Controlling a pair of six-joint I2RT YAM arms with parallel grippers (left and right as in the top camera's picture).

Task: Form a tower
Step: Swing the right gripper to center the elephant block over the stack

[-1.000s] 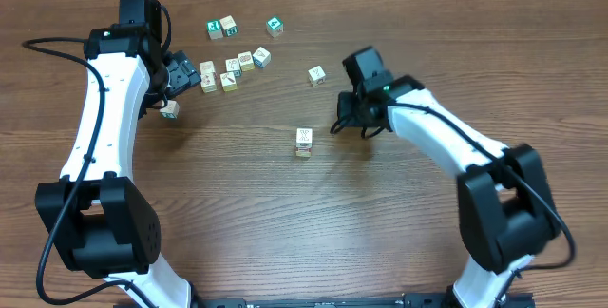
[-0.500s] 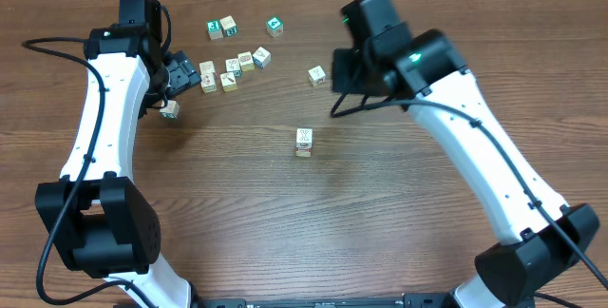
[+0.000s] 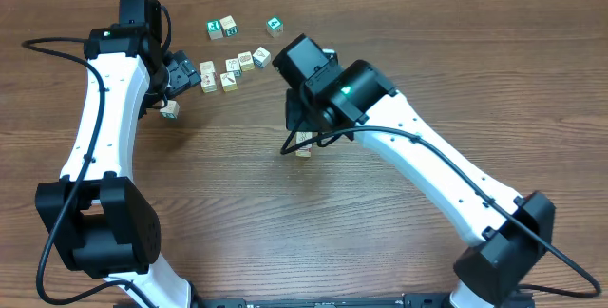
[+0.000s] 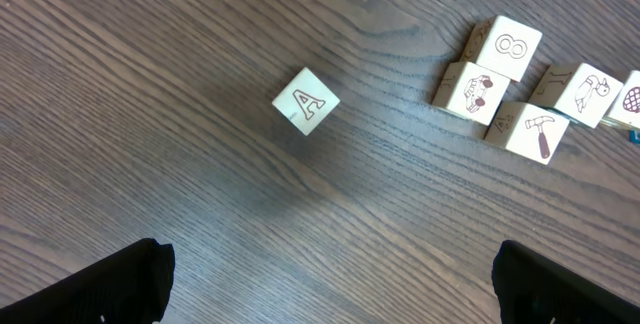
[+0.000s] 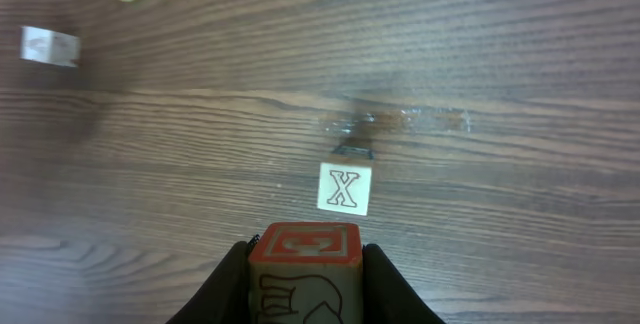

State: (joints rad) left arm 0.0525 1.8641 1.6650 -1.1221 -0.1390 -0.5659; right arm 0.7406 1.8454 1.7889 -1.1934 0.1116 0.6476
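Cube [image 5: 303, 274], red-topped, sat pinched in our right jaws, poised above and just short of the tower [image 5: 344, 188] for stacking; it stood alone on the counter [image 5: 500, 214], our left jaws spread idle well apart from it.

Brown wood-grain table [image 3: 285, 232]: loose cubes [image 3: 233, 65] clustered toward far edge, one stray cube [image 3: 169, 109] nearer left edge, short tower [image 5: 344, 188] mid-table.
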